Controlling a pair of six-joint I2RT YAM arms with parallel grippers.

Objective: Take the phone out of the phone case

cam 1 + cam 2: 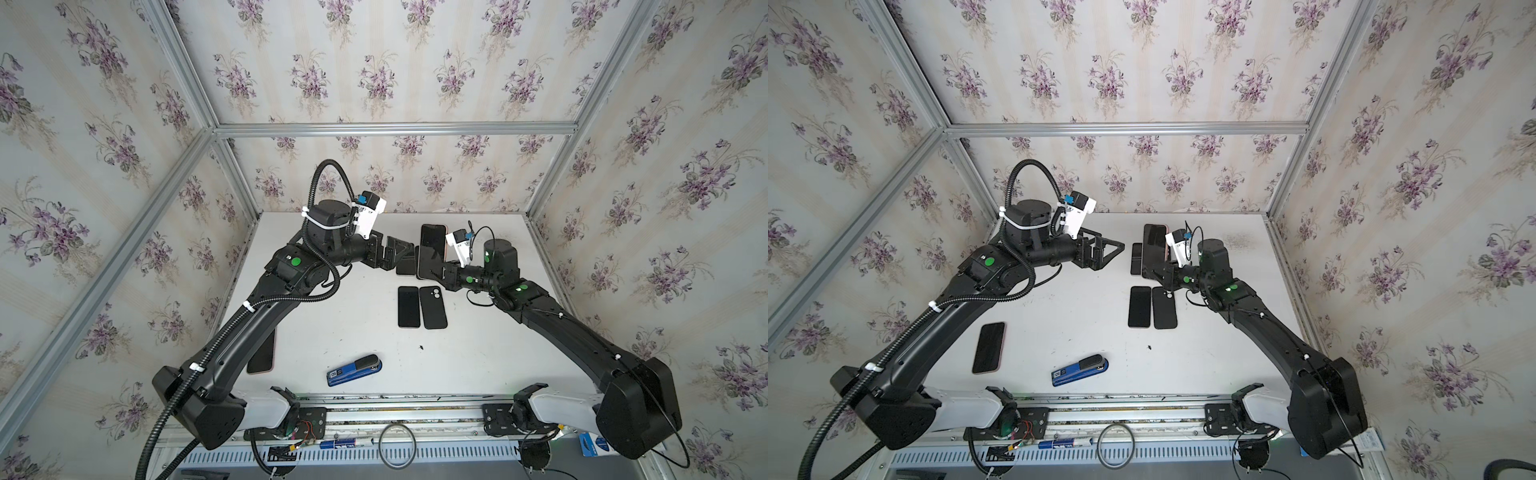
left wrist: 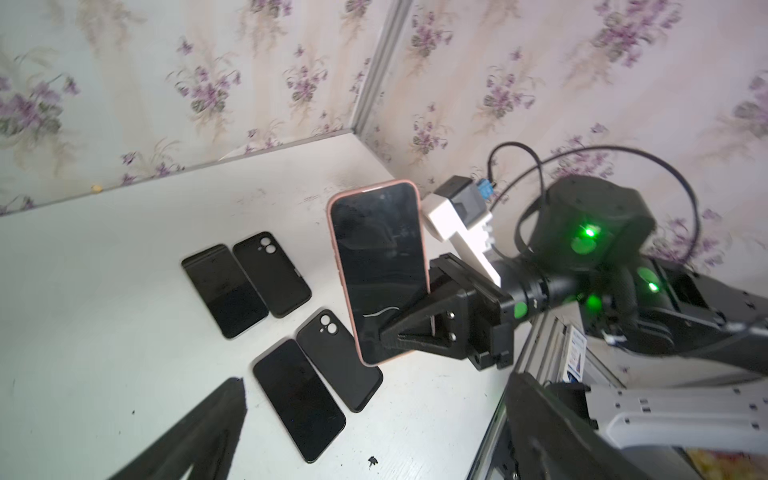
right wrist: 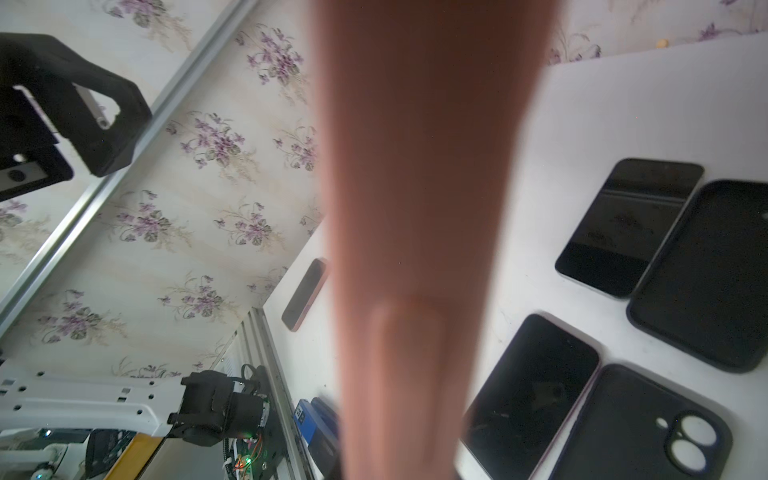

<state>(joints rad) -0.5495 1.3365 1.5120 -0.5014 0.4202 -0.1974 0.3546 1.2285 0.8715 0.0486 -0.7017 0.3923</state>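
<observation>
Pink and blurred, the side edge of the phone (image 3: 415,187) is running down the middle of the right wrist view. Closed on its lower end, the right hand (image 1: 439,272) is holding it upright off the bench (image 1: 478,353), toward the far edge and right of the middle, screen facing the left hand (image 1: 1113,249). That hand is hovering just beside it, jaws spread wide, gripping nothing. Whether that pink is a case I am failing to tell. Two dark phones (image 2: 299,401) are lying flat mid-bench, each just beside a black case (image 2: 338,359). A blue stapler (image 1: 354,370) is lying by the near edge.
</observation>
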